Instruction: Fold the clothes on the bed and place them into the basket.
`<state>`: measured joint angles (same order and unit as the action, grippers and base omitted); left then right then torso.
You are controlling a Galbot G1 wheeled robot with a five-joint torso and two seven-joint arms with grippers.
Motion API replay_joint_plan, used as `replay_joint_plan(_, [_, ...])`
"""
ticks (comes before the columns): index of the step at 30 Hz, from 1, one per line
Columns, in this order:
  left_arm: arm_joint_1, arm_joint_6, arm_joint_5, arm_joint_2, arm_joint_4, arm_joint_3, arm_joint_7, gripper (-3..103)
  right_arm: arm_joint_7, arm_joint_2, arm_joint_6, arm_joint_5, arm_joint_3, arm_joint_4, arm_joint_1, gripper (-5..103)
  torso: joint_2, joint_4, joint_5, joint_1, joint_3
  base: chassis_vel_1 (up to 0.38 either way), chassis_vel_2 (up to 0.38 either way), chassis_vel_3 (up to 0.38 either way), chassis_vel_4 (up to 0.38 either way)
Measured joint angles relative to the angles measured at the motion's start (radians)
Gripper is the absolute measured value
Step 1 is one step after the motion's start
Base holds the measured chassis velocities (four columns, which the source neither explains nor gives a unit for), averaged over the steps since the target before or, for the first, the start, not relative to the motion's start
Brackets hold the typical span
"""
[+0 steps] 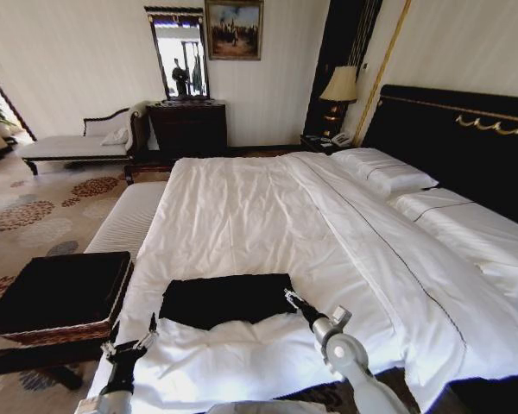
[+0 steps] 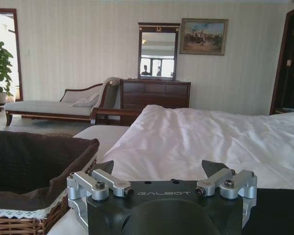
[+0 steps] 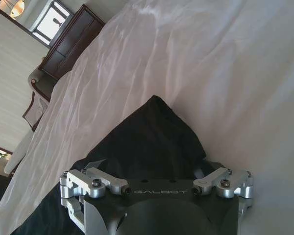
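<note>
We see the black T-shirt (image 1: 227, 299) lying folded on the white duvet near the foot of the bed (image 1: 268, 216), close to the robot. Its long axis runs across the bed, from the robot's left to its right, and its far edge is straight while the near edge dips in a shallow curve. No lettering shows on it.

Our left gripper (image 1: 131, 344) sits by the shirt's left end, its fingers spread apart in the left wrist view (image 2: 159, 171), over the duvet beside the dark cloth. Our right gripper (image 1: 292, 298) is at the shirt's right end; in the right wrist view (image 3: 152, 164) its fingers stand apart, straddling the black cloth just below them.

The basket (image 1: 59, 297), its top covered in black fabric, stands on the bench just left of the bed, beside the left gripper.
</note>
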<state>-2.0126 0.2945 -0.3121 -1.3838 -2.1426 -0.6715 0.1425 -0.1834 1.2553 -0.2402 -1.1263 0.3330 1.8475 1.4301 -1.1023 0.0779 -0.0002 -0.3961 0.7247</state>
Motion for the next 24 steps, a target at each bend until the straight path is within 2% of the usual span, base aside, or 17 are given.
replay_joint_plan(7, [-0.010,-0.010,0.010,-0.010,-0.033,-0.003,0.009,100,0.014,0.050,0.004,0.003,-0.008,-0.012,0.005,102,0.000,0.0001,0.0000,0.000,0.000,0.000,0.000,0.000,0.000])
replay_joint_plan(12, [-0.010,-0.020,0.009,-0.014,-0.052,-0.018,0.015,100,0.016,0.082,0.012,0.003,-0.007,-0.033,-0.009,95,0.000,0.0000,0.0000,0.000,0.000,0.000,0.000,0.000,0.000])
replay_joint_plan(15, [-0.004,-0.028,0.007,-0.016,-0.062,-0.021,0.024,100,0.016,0.117,0.020,0.012,0.008,-0.052,-0.015,79,0.000,0.0001,0.0002,0.000,0.000,0.000,0.000,0.000,0.000])
replay_joint_plan(18, [-0.004,-0.029,0.006,-0.019,-0.068,-0.026,0.026,100,0.015,0.135,0.022,0.015,0.018,-0.060,-0.016,73,0.000,0.0000,0.0002,0.000,0.000,0.000,0.000,0.000,0.000])
replay_joint_plan(20, [-0.007,-0.031,0.001,-0.022,-0.073,-0.032,0.028,100,0.015,0.146,0.024,0.020,0.022,-0.063,-0.015,61,0.000,0.0000,0.0001,0.000,0.000,0.000,0.000,0.000,0.000])
replay_joint_plan(21, [-0.007,-0.031,0.001,-0.022,-0.073,-0.032,0.028,100,0.015,0.146,0.024,0.020,0.022,-0.063,-0.015,61,0.000,0.0000,0.0001,0.000,0.000,0.000,0.000,0.000,0.000])
replay_joint_plan(24, [-0.009,-0.032,-0.006,-0.026,-0.076,-0.038,0.029,100,0.018,0.155,0.027,0.031,0.022,-0.065,-0.013,44,0.000,0.0000,0.0002,0.000,0.000,0.000,0.000,0.000,0.000])
